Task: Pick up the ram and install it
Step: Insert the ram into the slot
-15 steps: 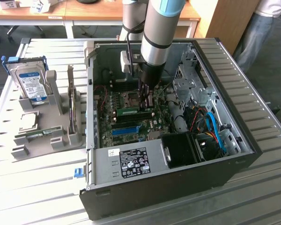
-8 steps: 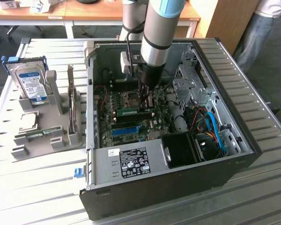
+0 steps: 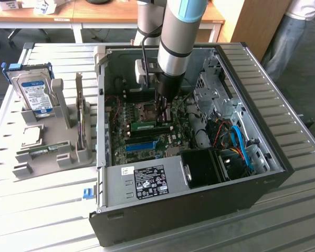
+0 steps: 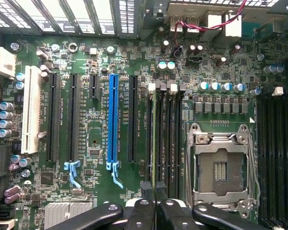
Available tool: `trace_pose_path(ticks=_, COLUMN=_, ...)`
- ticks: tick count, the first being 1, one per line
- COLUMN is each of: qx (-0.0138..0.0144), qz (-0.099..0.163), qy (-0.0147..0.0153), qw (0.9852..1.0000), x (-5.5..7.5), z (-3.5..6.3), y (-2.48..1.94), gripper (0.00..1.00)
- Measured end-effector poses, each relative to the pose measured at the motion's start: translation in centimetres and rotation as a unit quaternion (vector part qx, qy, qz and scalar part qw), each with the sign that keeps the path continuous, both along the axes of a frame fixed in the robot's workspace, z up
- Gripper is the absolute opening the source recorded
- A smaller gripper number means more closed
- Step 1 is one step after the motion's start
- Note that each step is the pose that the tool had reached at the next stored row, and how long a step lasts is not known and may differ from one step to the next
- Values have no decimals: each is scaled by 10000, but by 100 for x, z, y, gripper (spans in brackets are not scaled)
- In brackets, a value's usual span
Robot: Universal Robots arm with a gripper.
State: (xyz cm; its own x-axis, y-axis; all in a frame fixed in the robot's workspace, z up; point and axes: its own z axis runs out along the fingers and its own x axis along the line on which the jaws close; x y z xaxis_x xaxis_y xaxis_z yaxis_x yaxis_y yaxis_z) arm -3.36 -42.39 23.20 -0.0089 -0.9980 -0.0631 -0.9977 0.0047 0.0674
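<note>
— What lies nearest on the slatted grey metal tabletop [image 3: 289, 220]?
— An open black computer case [image 3: 199, 215] on its side, with a silver labelled power-supply box [image 3: 147, 181] along its near wall.
— And deeper in?
— The green motherboard [image 3: 121, 131] with its long blue plastic slot strip [image 3: 142, 146]. Past that is the ram, a long thin green circuit-board stick [image 3: 144, 126], standing on edge at the black memory slots. It is beside the empty silver processor socket [image 3: 147, 109]. I cannot tell whether it is fully seated.
— The jaws?
— Clamped on the ram's upper edge, with the grey arm [image 3: 176, 31] upright above it.
— Outside the case?
— At the exterior view's left, a grey holder [image 3: 63, 113] carries a blue-labelled hard drive [image 3: 35, 93] and a square silver processor chip [image 3: 31, 135]. Far behind are wooden desks [image 3: 94, 13] and a person [image 3: 289, 37].
</note>
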Motion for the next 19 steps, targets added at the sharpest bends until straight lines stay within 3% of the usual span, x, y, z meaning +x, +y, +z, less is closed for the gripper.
trace_pose_path(ticks=19, qx=3, qz=0, qy=-1, qw=10000, x=0, z=-23, y=-3, gripper=12)
